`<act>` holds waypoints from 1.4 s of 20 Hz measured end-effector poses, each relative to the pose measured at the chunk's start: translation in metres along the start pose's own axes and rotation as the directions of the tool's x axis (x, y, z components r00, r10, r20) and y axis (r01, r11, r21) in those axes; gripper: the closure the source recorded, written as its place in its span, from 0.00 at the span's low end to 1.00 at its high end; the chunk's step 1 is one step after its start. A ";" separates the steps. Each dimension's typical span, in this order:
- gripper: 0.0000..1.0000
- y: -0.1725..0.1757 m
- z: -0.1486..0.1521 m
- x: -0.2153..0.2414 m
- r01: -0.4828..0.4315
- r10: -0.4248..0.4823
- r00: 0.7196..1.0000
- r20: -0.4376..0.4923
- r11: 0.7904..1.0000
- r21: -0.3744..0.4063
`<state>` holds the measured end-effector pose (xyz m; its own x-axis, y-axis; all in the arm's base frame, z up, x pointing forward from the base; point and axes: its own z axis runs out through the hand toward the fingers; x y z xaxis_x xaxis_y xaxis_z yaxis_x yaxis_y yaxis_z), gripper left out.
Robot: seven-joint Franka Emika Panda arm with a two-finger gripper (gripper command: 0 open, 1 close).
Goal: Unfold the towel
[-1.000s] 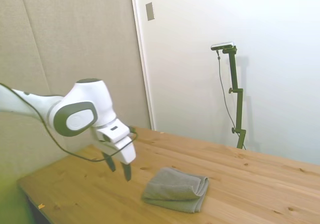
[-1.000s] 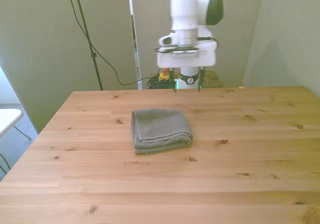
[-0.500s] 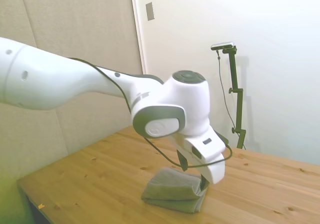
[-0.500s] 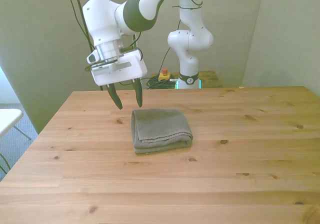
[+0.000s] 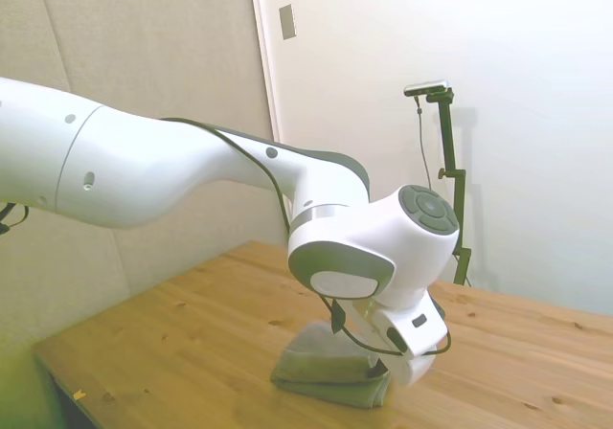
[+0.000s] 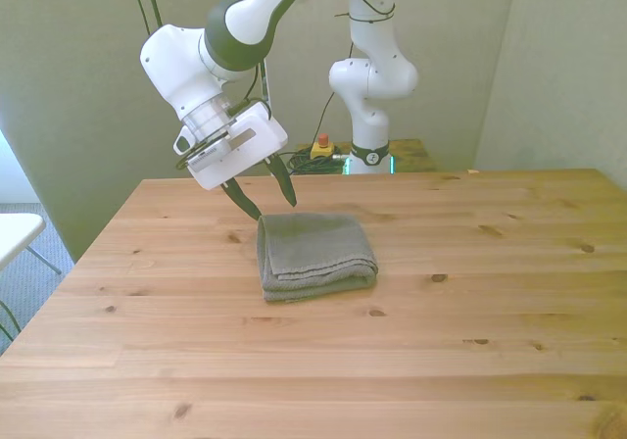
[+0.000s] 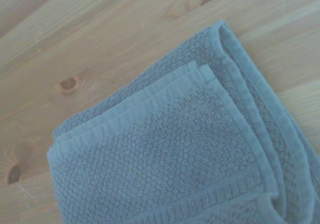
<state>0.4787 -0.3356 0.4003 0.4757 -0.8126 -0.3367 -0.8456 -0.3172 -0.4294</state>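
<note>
towel still folded, gripper parted above its corner

the towel lies folded on the wooden table, roughly mid-table in the front view. it is a plain grey-olive cloth, doubled over into a thick pad with several layers stacked at its edges. the wrist view shows the towel from close by: a textured weave, hemmed borders, and at least three layered edges fanned at one corner, with bare table boards and knots beyond it.

the gripper hangs just above the table, with its dark fingers spread apart and nothing between them (released, not grasping). the fingers slant downward. the towel sits just below and beside the fingertips, toward the camera in the front view; the fingertips stand over the towel's far edge, near the corner on the front view's left. contact between fingertips and cloth cannot be confirmed from the front view.

in the side view the arm's wrist housing covers the gripper, so the fingers are not readable there. the towel shows partly beneath the wrist, flat on the table, with its folded layers visible along the near edge.
</note>
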 end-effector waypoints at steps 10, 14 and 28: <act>1.00 0.009 0.012 0.019 -0.025 0.027 0.999 -0.041 0.999 0.039; 1.00 0.005 0.018 0.018 -0.012 0.013 0.999 -0.030 0.999 0.041; 1.00 0.008 0.029 0.019 -0.014 0.013 1.000 0.005 0.999 0.036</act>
<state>0.4880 -0.3394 0.3666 0.4655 -0.8145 -0.3463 -0.8426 -0.2882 -0.4549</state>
